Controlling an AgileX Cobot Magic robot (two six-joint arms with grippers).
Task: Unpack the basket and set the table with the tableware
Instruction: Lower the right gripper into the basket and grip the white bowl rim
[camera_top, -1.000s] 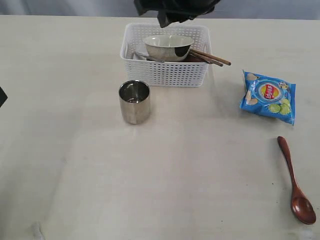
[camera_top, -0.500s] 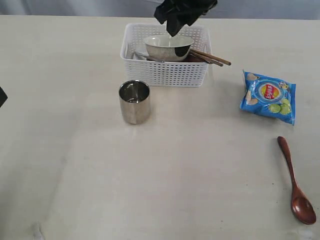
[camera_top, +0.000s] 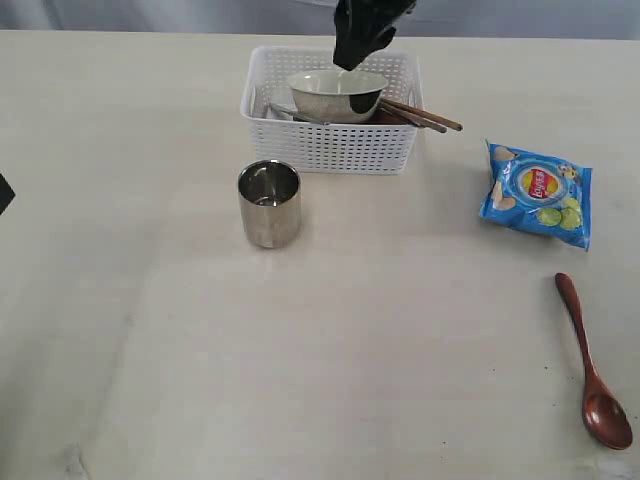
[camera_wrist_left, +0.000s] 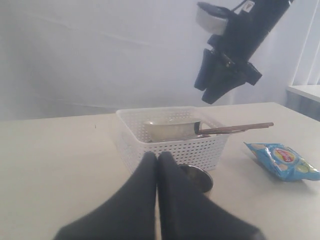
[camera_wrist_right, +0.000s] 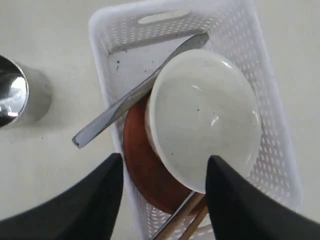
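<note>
While right fingers (camera_wrist_right: 95, 200) hang spread, empty, above the bowl (camera_wrist_right: 202, 117) resting on the plate (camera_wrist_right: 142, 172) in the basket (camera_top: 330, 148) (left fingers (camera_wrist_left: 140, 200) clenched, empty), bowl is judged stiff, glossy, chippable: pinch one rim wall, lift straight.

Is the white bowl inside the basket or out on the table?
Inside. The bowl sits upright within the basket, atop a brown plate. The right pincer hangs open above it.
</note>
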